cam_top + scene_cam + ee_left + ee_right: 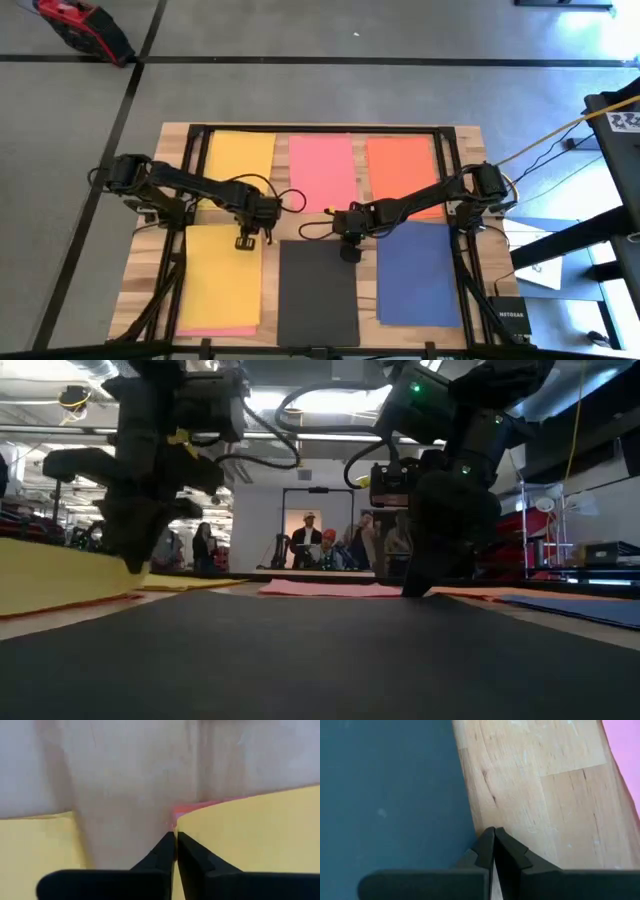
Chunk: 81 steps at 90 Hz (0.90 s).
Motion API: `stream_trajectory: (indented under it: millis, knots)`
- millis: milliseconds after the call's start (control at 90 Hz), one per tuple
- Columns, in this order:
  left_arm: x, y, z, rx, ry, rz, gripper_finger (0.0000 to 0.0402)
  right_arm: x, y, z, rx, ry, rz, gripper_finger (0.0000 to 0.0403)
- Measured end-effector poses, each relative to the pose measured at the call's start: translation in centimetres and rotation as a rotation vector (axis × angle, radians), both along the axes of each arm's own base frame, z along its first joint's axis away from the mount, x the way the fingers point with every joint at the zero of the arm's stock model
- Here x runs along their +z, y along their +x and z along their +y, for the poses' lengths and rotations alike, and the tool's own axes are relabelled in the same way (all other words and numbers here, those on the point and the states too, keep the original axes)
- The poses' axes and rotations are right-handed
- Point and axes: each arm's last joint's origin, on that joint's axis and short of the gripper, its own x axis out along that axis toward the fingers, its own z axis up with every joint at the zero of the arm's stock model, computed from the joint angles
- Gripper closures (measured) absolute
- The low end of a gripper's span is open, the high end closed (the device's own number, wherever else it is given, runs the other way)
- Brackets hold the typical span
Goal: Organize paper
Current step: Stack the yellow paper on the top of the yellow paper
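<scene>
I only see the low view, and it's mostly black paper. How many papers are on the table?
Observer: Six show from above: far yellow, pink, orange; then near yellow, black, blue.
Operator: Is anything hiding under near yellow?
Observer: Yes, a pink edge peeks out beneath it.
Operator: Are the grippers pinched shut?
Observer: Both are shut: left gripper at near yellow's corner, right gripper beside black's corner.
</scene>
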Motion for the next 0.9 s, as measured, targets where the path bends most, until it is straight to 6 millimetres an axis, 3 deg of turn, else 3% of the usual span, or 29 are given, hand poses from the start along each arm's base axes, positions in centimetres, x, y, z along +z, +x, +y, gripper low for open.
stream_trajectory:
  millis: [122,389,900]
  knots:
    - [0.7,0.3,1.0,-0.055,0.152,0.000,0.0401,0.0,0.0,0.0,0.000,0.000,0.000,0.0402]
    - [1.2,0.3,4.4,-0.131,0.303,0.043,0.0401,0.0,0.0,0.0,0.000,0.000,0.000,0.0402]
    - [1.6,-0.3,11.6,-0.256,0.484,0.084,0.0401,0.0,0.0,0.0,0.000,0.000,0.000,0.0402]
